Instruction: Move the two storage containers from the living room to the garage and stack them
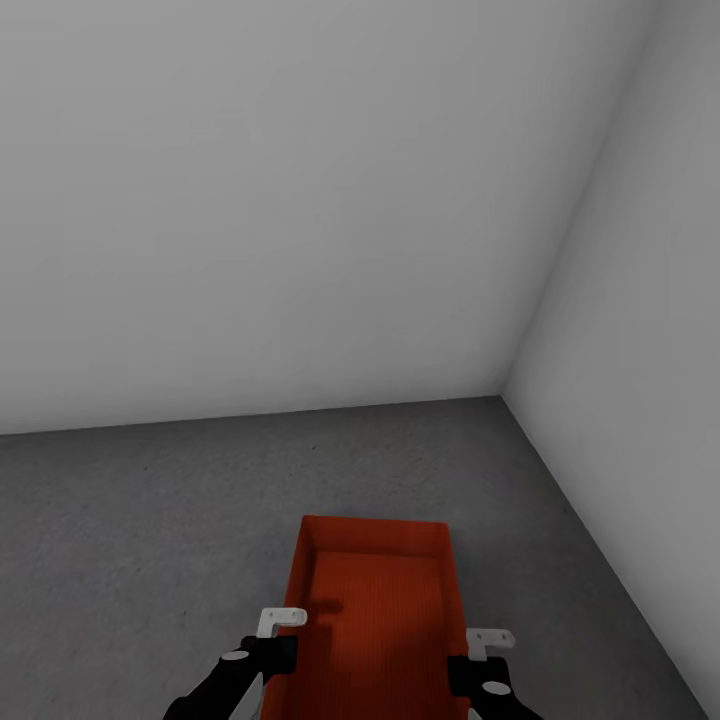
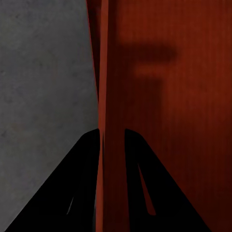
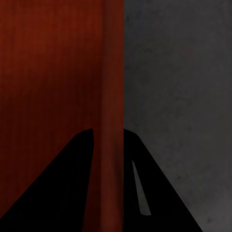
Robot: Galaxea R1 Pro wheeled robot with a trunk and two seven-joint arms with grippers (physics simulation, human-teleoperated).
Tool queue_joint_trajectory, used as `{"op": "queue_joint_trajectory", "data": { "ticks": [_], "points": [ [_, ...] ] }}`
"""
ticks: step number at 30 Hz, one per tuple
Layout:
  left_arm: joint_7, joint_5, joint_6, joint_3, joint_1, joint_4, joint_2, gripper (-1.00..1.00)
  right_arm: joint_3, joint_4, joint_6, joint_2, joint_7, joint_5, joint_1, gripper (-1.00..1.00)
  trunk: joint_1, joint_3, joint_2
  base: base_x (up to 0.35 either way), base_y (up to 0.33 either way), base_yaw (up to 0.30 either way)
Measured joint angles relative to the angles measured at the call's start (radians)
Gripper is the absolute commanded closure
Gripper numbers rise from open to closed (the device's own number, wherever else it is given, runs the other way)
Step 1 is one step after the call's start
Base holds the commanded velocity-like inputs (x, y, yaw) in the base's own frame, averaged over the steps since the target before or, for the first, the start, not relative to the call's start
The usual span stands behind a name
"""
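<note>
One orange-red storage container [image 1: 375, 620] sits low in the head view's centre, over the dark grey floor [image 1: 150, 520]. The left gripper [image 2: 112, 140] pinches its side wall; the right gripper [image 3: 107, 140] pinches the opposite wall.

The left gripper's [image 2: 112, 140] two black fingers [image 2: 72, 183] straddle the thin upright side wall of an orange-red plastic storage container [image 2: 179, 96]. Rough, speckled dark grey floor [image 2: 43, 82] lies outside that wall.
</note>
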Motion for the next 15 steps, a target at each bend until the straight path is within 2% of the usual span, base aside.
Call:
{"op": "queue_joint_trajectory", "data": {
  "ticks": [3,9,15],
  "points": [
    [0.0,0.0,0.0,0.0,0.0,0.0,0.0,1.0,0.0,0.0,0.0,0.0,0.0,0.0,0.0,1.0,0.0,0.0,0.0,0.0,0.0,0.0],
    [0.0,0.0,0.001,0.0,0.0,0.0,0.0,1.0,0.0,0.001,0.0,0.0,0.001,0.001,0.0,1.0,0.023,-0.019,-0.042,0.0,0.0,0.0],
    [0.0,0.0,0.0,0.0,0.0,0.0,0.0,1.0,0.0,0.0,0.0,0.0,0.0,0.0,0.0,1.0,0.023,-0.019,-0.042,0.0,0.0,0.0]
  ]
}}
